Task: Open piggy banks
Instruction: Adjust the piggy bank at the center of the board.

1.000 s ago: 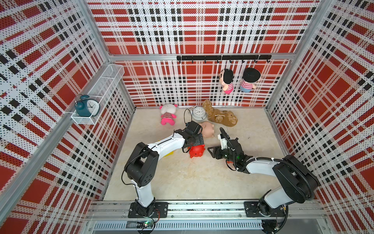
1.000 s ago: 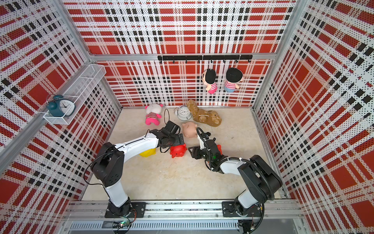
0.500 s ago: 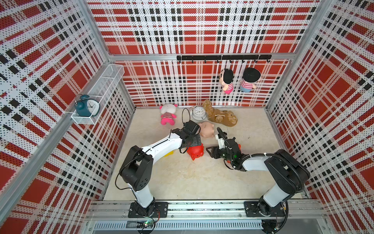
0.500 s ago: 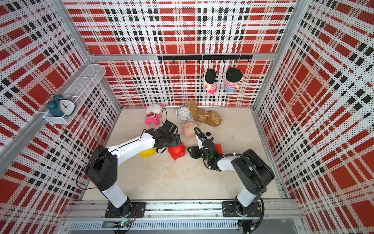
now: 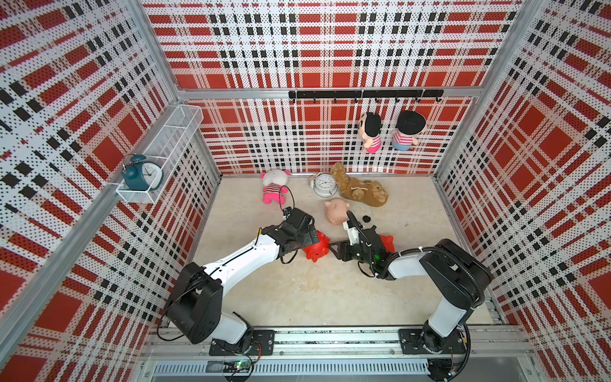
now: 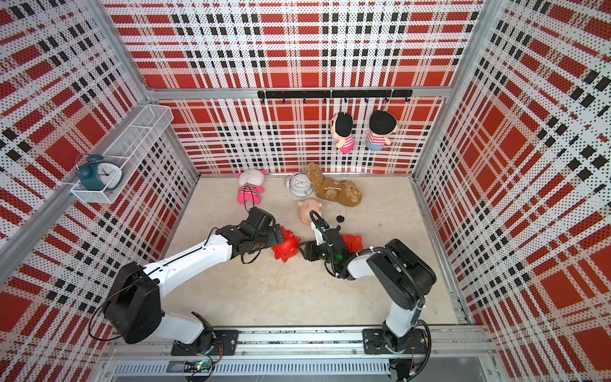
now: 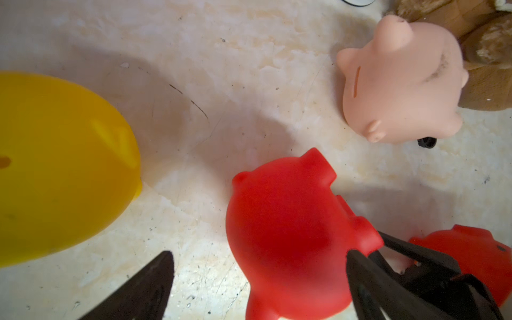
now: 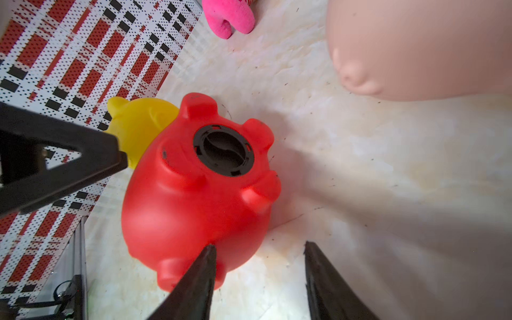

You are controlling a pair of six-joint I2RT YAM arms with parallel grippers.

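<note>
Red piggy bank (image 5: 315, 249) tipped over mid-floor, left gripper (image 7: 259, 253) spread wide astride it, right gripper (image 8: 259, 245) jaws partly apart, empty, just beside it, black belly plug (image 8: 224, 151) facing that gripper, small loose black disc (image 5: 366, 218) near the pale pink piggy bank (image 5: 335, 211)

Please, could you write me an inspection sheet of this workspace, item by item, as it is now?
Surface: beige table, scuffed.
Job's things: red piggy bank on its side, belly plug toward right pincer; second red piggy bank beside right pincer; pale pink piggy bank; yellow piggy bank.
Clutter: loose black plug, striped plush, alarm clock, brown plush dog.
Grippers: left pincer open over red piggy bank; right pincer open, empty.
Cables: black hose along right arm.
Surroundings: plaid walls, wire shelf with teal clock, two dolls on hook rail.
</note>
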